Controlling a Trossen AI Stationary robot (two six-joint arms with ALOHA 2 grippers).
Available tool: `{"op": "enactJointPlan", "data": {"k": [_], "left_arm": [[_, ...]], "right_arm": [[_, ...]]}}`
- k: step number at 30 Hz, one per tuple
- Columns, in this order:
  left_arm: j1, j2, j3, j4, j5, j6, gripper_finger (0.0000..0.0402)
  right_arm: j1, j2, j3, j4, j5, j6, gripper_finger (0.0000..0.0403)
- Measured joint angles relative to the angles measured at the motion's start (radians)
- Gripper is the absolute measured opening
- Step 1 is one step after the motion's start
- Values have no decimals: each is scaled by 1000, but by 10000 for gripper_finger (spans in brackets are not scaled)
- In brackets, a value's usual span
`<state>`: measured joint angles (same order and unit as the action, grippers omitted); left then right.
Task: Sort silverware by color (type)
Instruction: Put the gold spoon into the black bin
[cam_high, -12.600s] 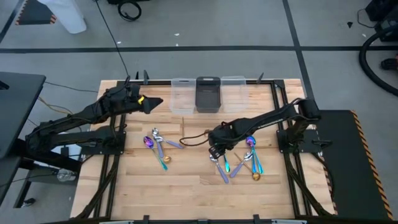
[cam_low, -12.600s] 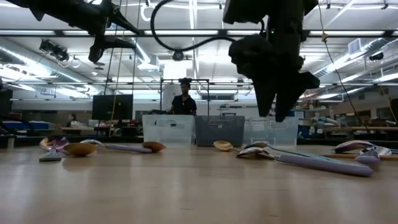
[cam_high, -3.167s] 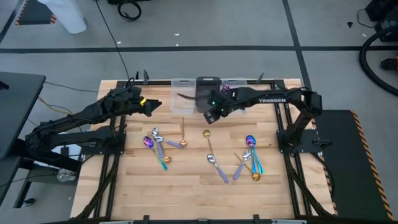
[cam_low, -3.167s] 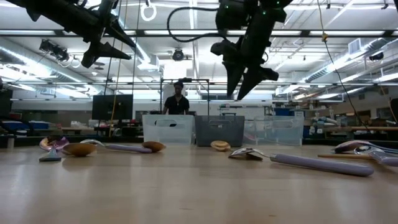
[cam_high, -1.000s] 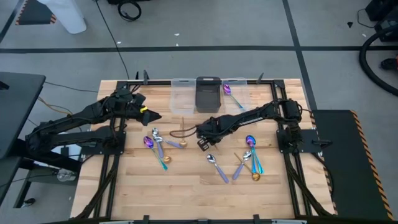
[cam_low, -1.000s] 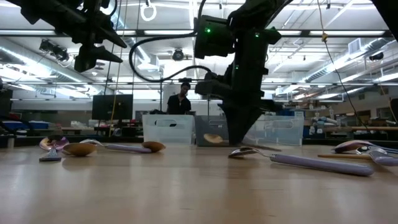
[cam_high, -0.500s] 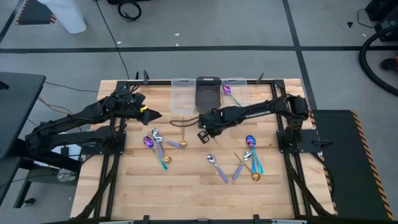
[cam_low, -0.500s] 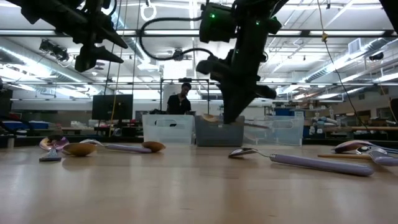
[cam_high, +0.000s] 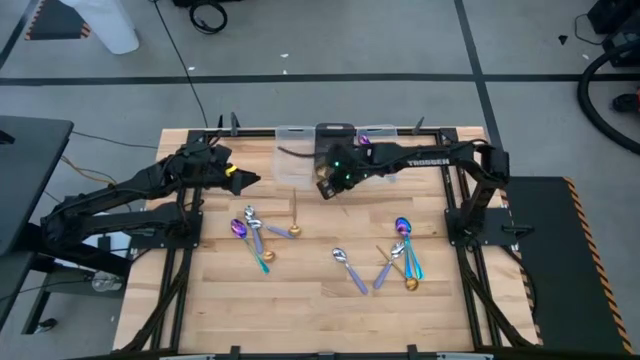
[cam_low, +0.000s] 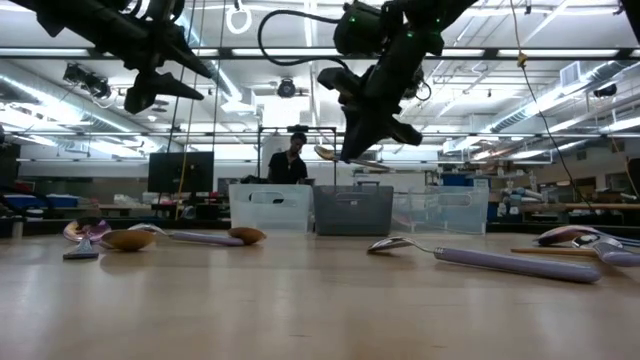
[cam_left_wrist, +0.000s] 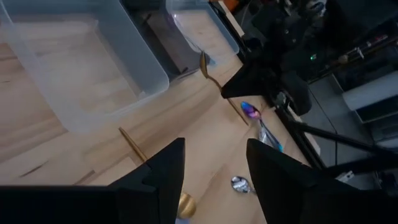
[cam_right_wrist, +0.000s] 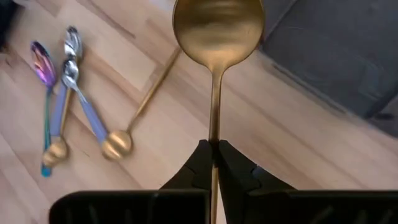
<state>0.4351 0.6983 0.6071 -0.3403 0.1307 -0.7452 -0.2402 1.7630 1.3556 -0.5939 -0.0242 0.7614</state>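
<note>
My right gripper hangs above the table just in front of the bins, shut on a gold spoon whose bowl reaches out past the fingertips. My left gripper waits raised at the far left, open, with nothing between its fingers. Another gold spoon lies flat on the wood. A mixed group of silver, gold and rainbow spoons lies left of centre and another to the right. A rainbow spoon lies in the right clear bin. My right gripper pinches the gold spoon's slim handle between its two fingertips, some way back from the bowl. The fingers slant down from the right and lie along the handle, which runs on back between them. The spoon is lifted clear, about level, bowl toward the left.
Three small bins stand in a row at the far edge: a clear one, a dark one and a clear one. A silver spoon with a lavender handle lies near the middle. A person stands beyond the table.
My right gripper, shut on the gold spoon, has risen and gone toward the table's far edge, up to the bins. The spoon has come off the wood and now hangs clear of it.
</note>
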Motion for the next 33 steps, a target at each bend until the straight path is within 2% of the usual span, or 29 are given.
{"op": "enactJointPlan", "data": {"k": [9, 25, 33], "left_arm": [[0, 0, 0, 4, -8, -8, 181], [0, 2, 0, 38, -118, -37, 181], [0, 2, 0, 38, -183, -50, 181]], "right_arm": [[-101, 0, 0, 62, -45, -55, 16], [-283, 0, 0, 197, -153, -156, 16], [-335, 0, 0, 222, -155, -275, 16]]}}
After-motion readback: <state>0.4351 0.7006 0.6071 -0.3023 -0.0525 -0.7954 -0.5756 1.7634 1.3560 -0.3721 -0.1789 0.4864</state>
